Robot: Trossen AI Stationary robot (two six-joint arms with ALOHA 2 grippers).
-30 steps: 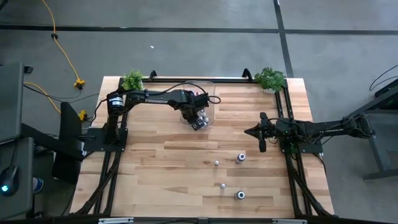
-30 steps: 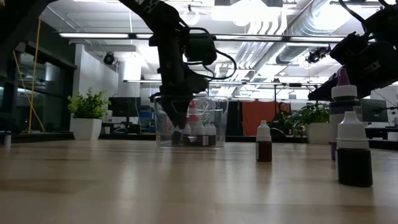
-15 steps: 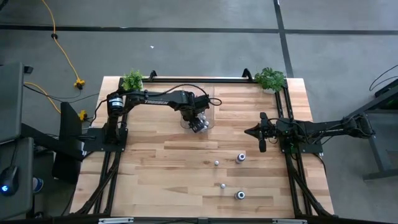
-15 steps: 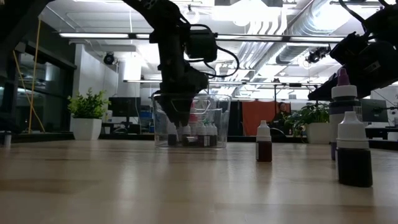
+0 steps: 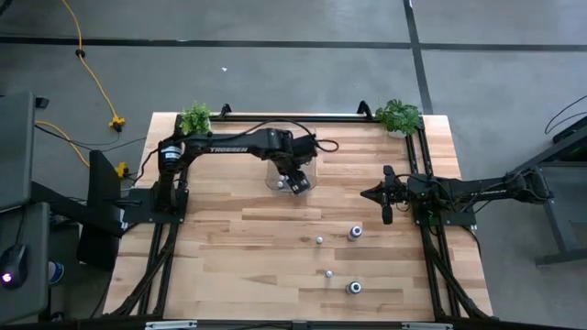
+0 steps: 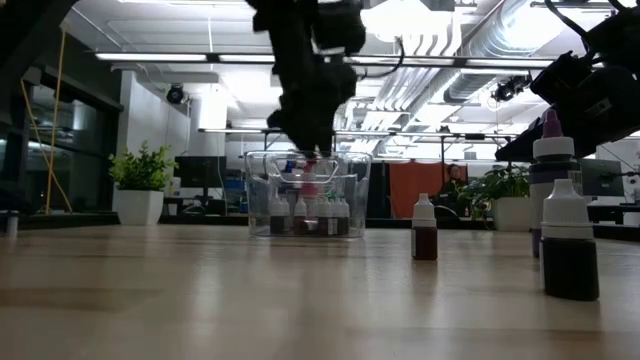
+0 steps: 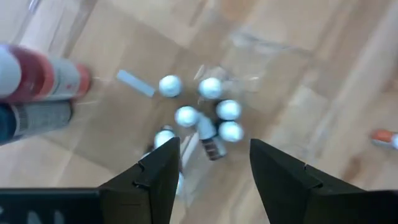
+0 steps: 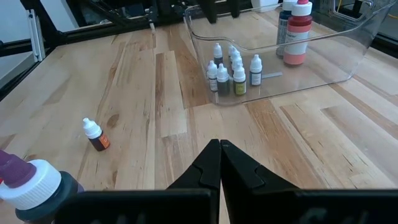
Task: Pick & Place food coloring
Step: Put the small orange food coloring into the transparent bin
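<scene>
- high view: the left claw (image 5: pixel 298 182) is seen above the clear bin (image 5: pixel 310 160); four food coloring bottles (image 5: pixel 354 233) are left standing on the wooden counter (image 5: pixel 229 266), so the next move is judged to call for a fresh pick there.
- low view: pipes and strip lights are seen overhead.
- left wrist view: fingers (image 7: pixel 155 180) are spread, nothing pinched; white-capped bottles (image 7: pixel 186 116) lie below.
- right wrist view: the right claw (image 8: pixel 220 147) is pressed together, idle.
</scene>
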